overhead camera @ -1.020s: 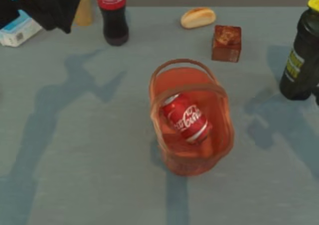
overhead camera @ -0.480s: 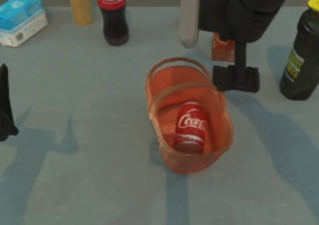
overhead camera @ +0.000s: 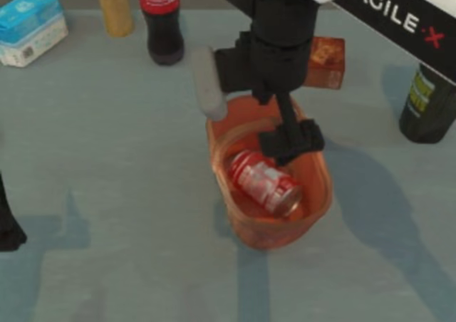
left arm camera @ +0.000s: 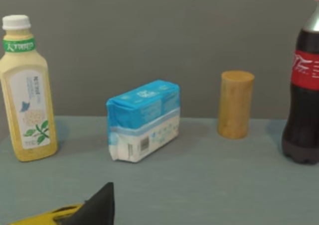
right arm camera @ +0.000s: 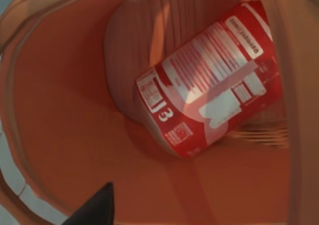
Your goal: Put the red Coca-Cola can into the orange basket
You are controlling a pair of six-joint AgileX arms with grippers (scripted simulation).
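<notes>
The table [overhead camera: 107,194] is grey-blue, with a dark grey wall [left arm camera: 149,36] behind it. At the back stand a cola bottle [overhead camera: 160,19], a yellow tube [overhead camera: 114,7] and a blue pack [overhead camera: 30,24]. The right arm reaches in from the top right, and its gripper [overhead camera: 291,142] hangs over the basket [overhead camera: 278,233]. I cannot tell if it is open. The can [overhead camera: 263,183] lies on its side in the basket. The left gripper [overhead camera: 8,222] waits at the left edge.
</notes>
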